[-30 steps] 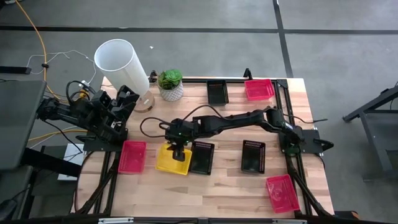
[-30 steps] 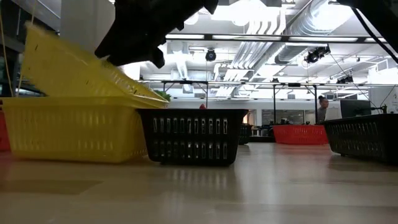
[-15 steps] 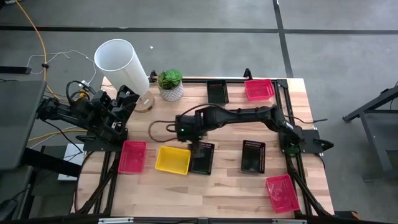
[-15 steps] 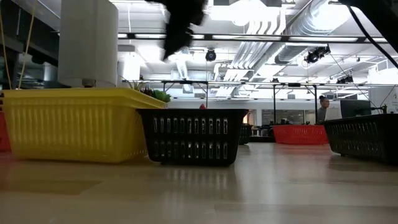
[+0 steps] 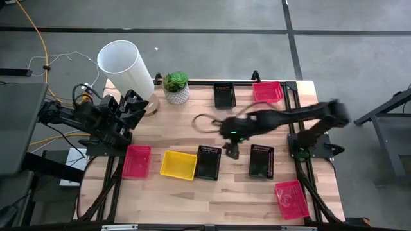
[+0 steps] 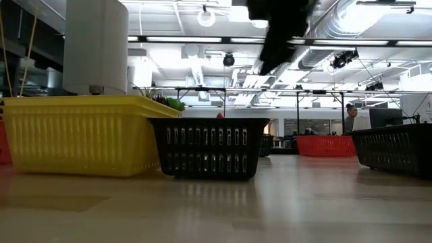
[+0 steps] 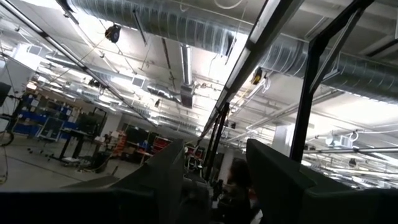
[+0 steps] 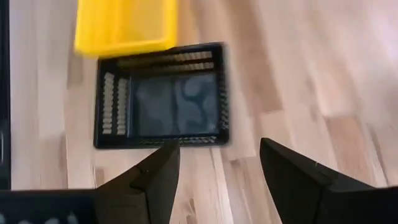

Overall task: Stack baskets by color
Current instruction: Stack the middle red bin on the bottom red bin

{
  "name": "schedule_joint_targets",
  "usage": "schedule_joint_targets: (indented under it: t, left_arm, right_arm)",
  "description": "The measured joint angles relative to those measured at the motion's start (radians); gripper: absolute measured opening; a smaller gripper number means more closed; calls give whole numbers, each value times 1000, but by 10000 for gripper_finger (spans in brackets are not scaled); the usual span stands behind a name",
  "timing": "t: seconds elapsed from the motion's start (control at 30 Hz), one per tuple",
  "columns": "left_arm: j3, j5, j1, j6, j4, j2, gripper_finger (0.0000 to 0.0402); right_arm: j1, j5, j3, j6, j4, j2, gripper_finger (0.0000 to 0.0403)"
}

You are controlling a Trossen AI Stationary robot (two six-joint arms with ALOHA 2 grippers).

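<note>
A red basket (image 5: pixel 136 160), a yellow basket (image 5: pixel 178 164) and a black basket (image 5: pixel 208 162) stand in a row on their bottoms at the table's middle. A second black basket (image 5: pixel 261 160) stands to their right. Another red one (image 5: pixel 290 197) is at the near right, and a black (image 5: pixel 224 95) and a red one (image 5: pixel 268 91) are at the far edge. My right gripper (image 5: pixel 232 150) hovers open above the gap between the two middle black baskets; its wrist view shows the black basket (image 8: pixel 161 93) ahead of the gripper (image 8: pixel 217 171). My left gripper (image 7: pixel 214 171) waits open at the left edge, pointing up.
A tall white cylinder (image 5: pixel 125 67) and a white pot with a green plant (image 5: pixel 175 86) stand at the far left. Dark frame rails run along the table's right side (image 5: pixel 302 154). Bare wood lies along the near edge.
My right gripper has let go of the tilted yellow basket and swung toward the table's right edge, past the black basket. The yellow basket has dropped level into the yellow one beneath it.
</note>
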Motion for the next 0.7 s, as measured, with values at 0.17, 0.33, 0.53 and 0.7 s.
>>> schedule_joint_targets:
  t: [0.17,0.33,0.53,0.7]
  left_arm:
    - [0,-2,0,33,-31,0,161]
    - [0,-23,0,32,-125,0,161]
    - [0,-8,0,-72,-290,0,161]
    - [0,-8,0,-137,-393,17,161]
  right_arm:
    - [25,155,-304,230,284,-286,209]
    - [48,301,-480,298,569,-491,209]
    - [53,363,-562,204,848,-612,209]
    - [52,357,-562,52,889,-634,209]
